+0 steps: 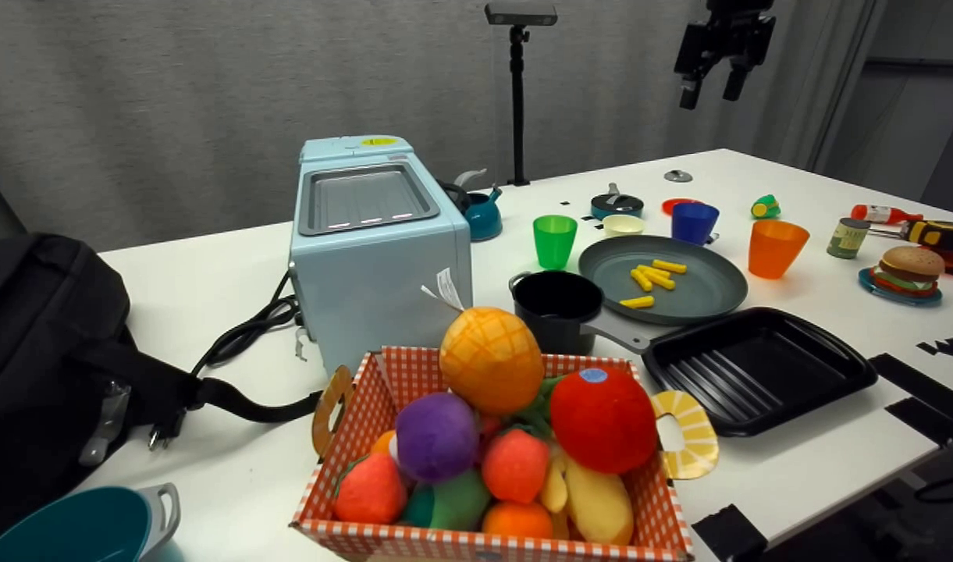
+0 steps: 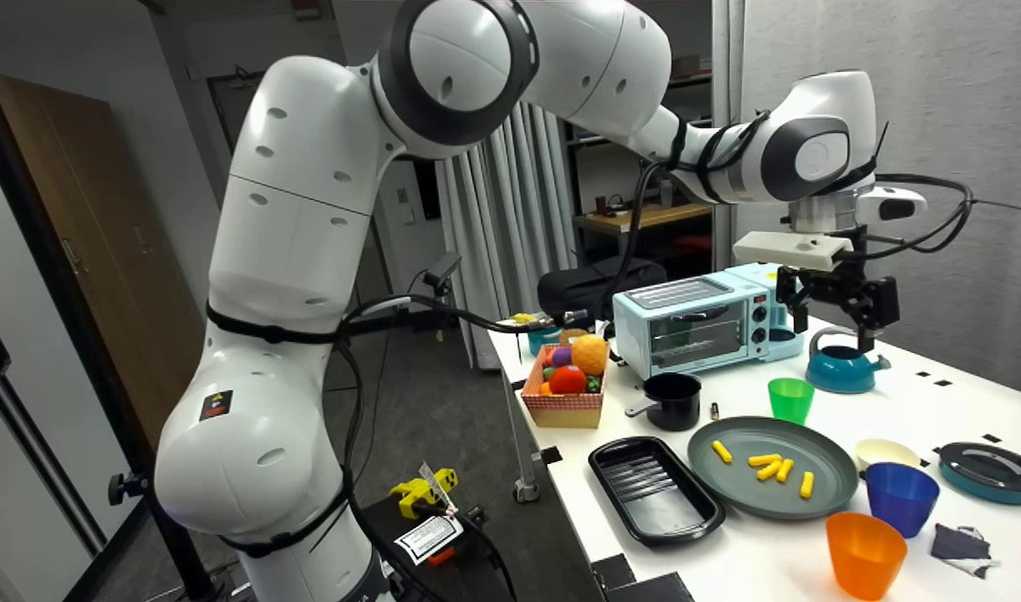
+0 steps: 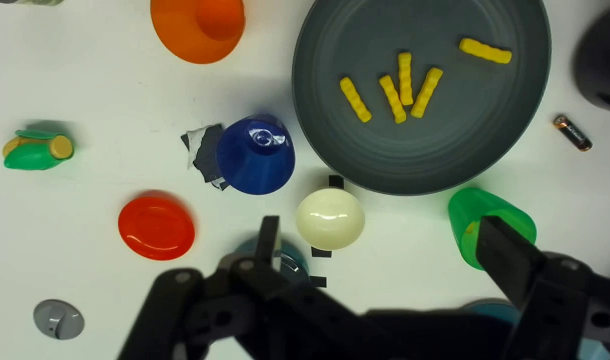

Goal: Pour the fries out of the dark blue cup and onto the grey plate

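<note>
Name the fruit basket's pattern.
Red-and-white check; the basket shows it best in an exterior view.

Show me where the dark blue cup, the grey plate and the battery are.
Dark blue cup (image 1: 692,228): in an exterior view, on its outer side wall.
Grey plate (image 3: 467,107): wrist view, on a bare patch of its inner surface.
Battery (image 3: 573,133): wrist view, on the middle of its dark casing.

We see a glossy, rounded white arm (image 2: 309,192) with dark grey joint rings (image 2: 453,130), black straps (image 2: 268,333), looping black cables (image 2: 477,317) and blocky black fingers (image 3: 509,257).
</note>
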Controlling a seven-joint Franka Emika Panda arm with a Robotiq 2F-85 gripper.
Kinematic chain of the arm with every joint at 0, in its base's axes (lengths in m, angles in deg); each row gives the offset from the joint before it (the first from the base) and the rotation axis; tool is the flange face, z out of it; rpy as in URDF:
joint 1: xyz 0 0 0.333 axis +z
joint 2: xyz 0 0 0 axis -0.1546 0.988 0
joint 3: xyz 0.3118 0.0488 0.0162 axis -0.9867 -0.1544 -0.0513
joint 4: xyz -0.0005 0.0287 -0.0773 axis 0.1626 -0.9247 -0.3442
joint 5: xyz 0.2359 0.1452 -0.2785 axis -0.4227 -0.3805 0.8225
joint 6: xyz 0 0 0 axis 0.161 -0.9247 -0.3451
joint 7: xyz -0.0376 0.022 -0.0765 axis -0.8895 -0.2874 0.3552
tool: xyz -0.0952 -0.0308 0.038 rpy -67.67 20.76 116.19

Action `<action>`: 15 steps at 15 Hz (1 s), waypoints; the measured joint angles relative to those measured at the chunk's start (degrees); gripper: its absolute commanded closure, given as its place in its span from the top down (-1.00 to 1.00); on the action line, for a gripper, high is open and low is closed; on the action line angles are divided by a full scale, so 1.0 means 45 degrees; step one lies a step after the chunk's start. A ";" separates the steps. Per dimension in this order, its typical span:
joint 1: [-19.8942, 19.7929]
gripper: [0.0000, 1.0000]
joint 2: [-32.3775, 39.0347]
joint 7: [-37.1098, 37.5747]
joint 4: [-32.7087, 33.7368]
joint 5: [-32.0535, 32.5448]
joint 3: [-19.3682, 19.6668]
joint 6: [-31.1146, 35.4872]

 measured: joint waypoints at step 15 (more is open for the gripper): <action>-0.0054 1.00 -0.0484 -0.0197 -0.0651 -0.0021 -0.0055 0.0000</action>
